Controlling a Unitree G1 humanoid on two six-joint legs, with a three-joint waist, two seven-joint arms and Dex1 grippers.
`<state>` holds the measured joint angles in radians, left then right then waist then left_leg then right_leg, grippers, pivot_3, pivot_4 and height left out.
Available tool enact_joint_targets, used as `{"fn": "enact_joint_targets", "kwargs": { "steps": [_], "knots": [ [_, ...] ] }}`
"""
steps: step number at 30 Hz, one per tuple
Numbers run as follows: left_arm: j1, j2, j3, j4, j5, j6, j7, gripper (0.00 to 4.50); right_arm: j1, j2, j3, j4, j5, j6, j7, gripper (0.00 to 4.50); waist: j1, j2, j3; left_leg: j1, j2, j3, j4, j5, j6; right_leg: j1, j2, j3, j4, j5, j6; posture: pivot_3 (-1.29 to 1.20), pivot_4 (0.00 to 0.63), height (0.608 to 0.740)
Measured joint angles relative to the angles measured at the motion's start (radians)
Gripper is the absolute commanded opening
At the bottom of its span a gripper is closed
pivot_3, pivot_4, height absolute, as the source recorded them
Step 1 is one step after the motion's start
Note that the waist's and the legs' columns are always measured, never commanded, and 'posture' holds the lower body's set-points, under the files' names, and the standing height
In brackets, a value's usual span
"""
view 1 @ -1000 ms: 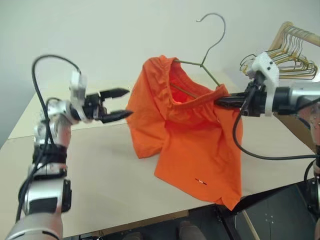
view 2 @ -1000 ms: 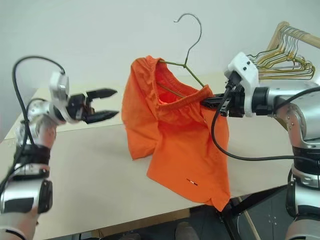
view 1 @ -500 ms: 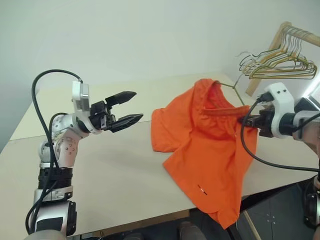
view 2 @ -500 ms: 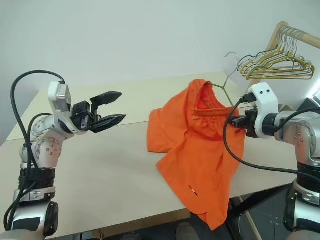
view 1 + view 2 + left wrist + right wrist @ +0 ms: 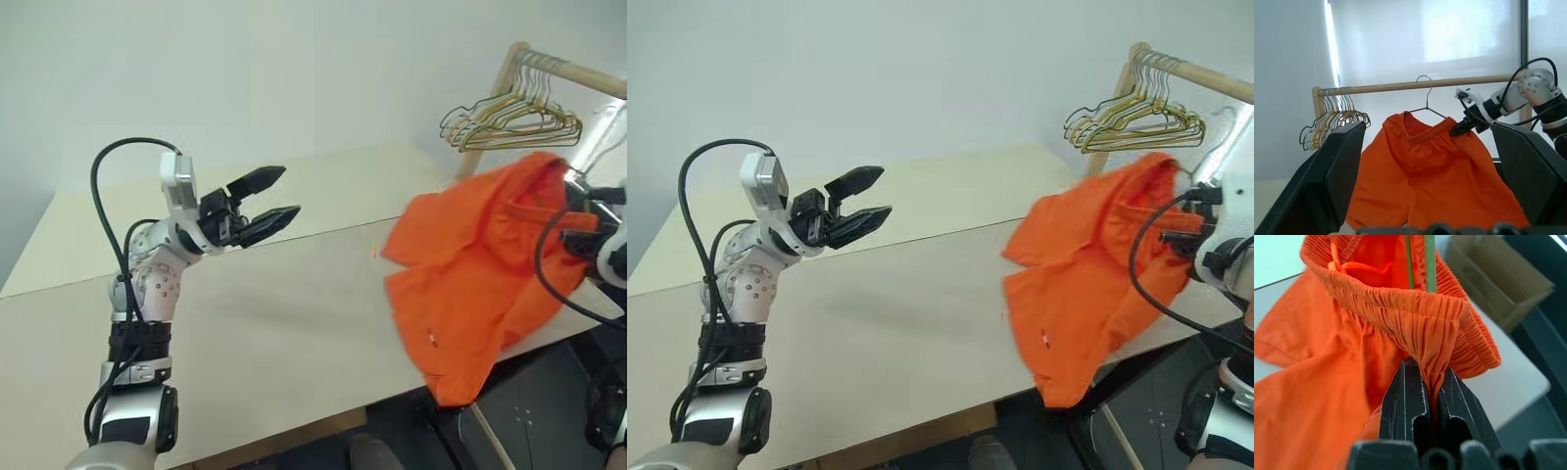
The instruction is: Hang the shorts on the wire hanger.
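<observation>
- Step in hand: carry phase. The bright orange cloth shorts w/ gathered elastic waistband [image 5: 1430, 181] already sit on the thin grey-olive wire hanger [image 5: 1426, 100]; hanger wire runs up through the waist opening in the right wrist view.
- Right gripper [image 5: 1425, 401]: black fingers pinched together on a fold of the waistband, hanger shoulder prob. inside that fold – can't confirm.
- Left gripper [image 5: 257, 201]: fingers apart, holding nothing, up over the far-left part of the pale beige table [image 5: 294, 323].
- Shorts location: over the table's right end, held up in the air, lower hem drooping past the near-right corner. Just beside the wooden rail [image 5: 1420, 85] w/ the cluster of gold and dark-green hangers [image 5: 509, 116].
- Next move (judgement): get the hook over the rail, clear of the cluster, then release the right pinch. Hook looks near or at the rail in the left wrist view; can't tell if seated.
- Vs 1 s ago: shorts + hanger were mid-table w/ hook upright; now swung right to the rack. Left gripper shifted slightly toward centre, same wide gap. View has panned right too.
</observation>
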<state>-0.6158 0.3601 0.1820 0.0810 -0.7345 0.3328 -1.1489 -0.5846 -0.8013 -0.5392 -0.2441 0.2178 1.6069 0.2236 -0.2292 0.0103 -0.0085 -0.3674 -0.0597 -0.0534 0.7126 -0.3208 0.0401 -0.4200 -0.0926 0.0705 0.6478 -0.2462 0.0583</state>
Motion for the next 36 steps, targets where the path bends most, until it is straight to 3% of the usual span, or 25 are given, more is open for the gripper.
{"fn": "enact_joint_targets", "kwargs": {
  "steps": [11,13,19,36],
  "knots": [
    [0.013,-0.082,-0.011,-0.024,0.028,-0.05,0.115,4.43,-0.151,0.076,-0.035,0.185,-0.185,-0.108,-0.235,0.0,-0.032,0.007,-0.004,0.008,0.0,0.001,-0.002,-0.001,0.003,0.009,0.003,0.001,-0.001,0.0,0.0,-0.27,0.0,0.74],
    [0.02,-0.083,-0.014,-0.033,0.03,-0.052,0.12,4.43,-0.2,0.08,-0.041,0.273,-0.198,-0.166,-0.265,0.0,-0.033,0.008,-0.005,0.017,0.0,0.001,-0.004,-0.003,0.005,0.018,0.005,0.0,-0.006,-0.001,0.001,-0.26,0.0,0.74],
    [0.028,-0.087,-0.041,-0.047,0.049,-0.069,0.132,4.43,-0.311,0.08,-0.057,0.498,-0.217,-0.337,-0.33,0.0,-0.032,0.008,-0.005,0.019,-0.001,0.001,-0.005,-0.004,0.007,0.022,0.004,0.0,-0.008,-0.001,0.002,-0.25,0.0,0.74],
    [0.063,-0.087,-0.076,-0.073,0.067,-0.075,0.141,4.43,-0.628,-0.047,0.06,1.213,-0.222,-0.729,-0.414,0.0,-0.02,0.009,-0.003,0.03,-0.002,0.004,-0.017,-0.005,0.008,0.033,0.004,0.0,-0.02,-0.002,0.003,-0.23,0.0,0.74]
  ]
}}
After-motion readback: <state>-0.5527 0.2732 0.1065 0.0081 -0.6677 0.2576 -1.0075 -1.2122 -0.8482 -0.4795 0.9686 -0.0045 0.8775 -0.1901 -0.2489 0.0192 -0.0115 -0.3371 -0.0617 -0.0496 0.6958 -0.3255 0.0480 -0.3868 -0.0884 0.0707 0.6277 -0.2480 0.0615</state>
